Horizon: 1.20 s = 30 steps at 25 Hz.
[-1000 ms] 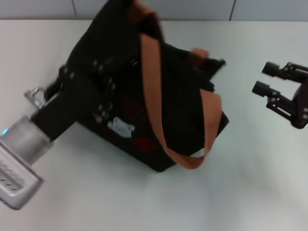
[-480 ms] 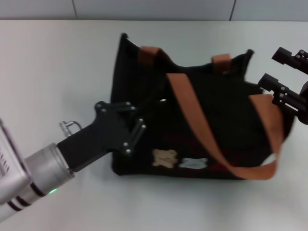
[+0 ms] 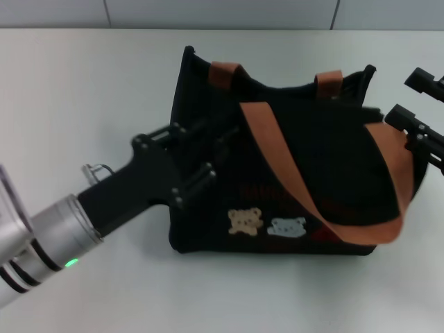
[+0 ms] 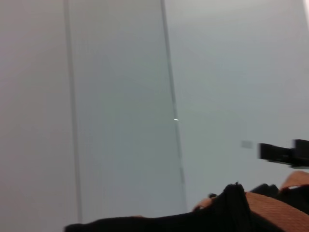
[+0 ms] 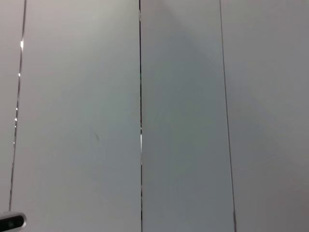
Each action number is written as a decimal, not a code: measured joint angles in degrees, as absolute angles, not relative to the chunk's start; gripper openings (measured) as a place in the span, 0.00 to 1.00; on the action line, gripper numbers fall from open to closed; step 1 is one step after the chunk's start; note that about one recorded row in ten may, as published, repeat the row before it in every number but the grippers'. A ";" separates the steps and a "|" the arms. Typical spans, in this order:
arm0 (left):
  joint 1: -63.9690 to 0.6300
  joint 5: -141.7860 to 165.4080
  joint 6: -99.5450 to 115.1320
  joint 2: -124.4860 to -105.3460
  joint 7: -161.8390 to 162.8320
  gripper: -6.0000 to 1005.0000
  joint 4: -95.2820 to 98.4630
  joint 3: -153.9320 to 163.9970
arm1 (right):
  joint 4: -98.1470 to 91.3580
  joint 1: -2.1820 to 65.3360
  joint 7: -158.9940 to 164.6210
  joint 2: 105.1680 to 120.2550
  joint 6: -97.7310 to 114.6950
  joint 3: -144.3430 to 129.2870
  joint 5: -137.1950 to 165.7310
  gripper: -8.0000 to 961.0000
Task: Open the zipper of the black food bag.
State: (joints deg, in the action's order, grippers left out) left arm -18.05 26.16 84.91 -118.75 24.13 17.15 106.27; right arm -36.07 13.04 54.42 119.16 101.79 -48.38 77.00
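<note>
The black food bag (image 3: 312, 166) stands upright in the middle of the white table, bear patches (image 3: 267, 223) facing me. One orange-brown strap (image 3: 291, 187) droops across its front. My left gripper (image 3: 216, 147) reaches in from the lower left, open, one finger over the top rim and the other against the front face at the bag's left end. My right gripper (image 3: 400, 96) hovers open just off the bag's right end. The zipper is hidden: I cannot pick it out along the dark rim. The left wrist view shows mostly wall panels, with a strip of bag fabric (image 4: 193, 223) and strap (image 4: 275, 212) along the bottom.
The white table (image 3: 90, 83) spreads around the bag, with a grey panelled wall (image 3: 222, 12) along its far edge. The right wrist view shows wall panels (image 5: 183, 121) and a bit of a silver-and-black device at the lower left corner. In the left wrist view a finger of the right gripper (image 4: 285, 152) shows far off.
The bag has gone from tilted at the left to upright and farther right. My left gripper moved in onto its left end. The right gripper shifted slightly up and right.
</note>
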 joint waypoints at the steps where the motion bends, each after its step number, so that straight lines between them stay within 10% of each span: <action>1: -17.80 26.27 85.22 -118.57 24.55 0.42 17.03 105.10 | -36.07 13.04 54.42 119.16 101.79 -48.37 77.00 0.66; 17: -15.34 31.63 101.38 -114.24 28.43 0.84 16.83 94.69 | -35.02 13.23 55.08 118.64 107.20 -46.59 78.81 0.72; 23: -15.55 51.49 110.54 -110.20 35.35 0.84 19.46 90.21 | -35.60 15.00 57.74 116.29 117.05 -46.66 91.44 0.87; 30: -18.28 69.55 108.24 -111.81 39.64 0.84 21.00 81.14 | -35.63 16.70 58.65 116.64 117.68 -46.24 98.76 0.87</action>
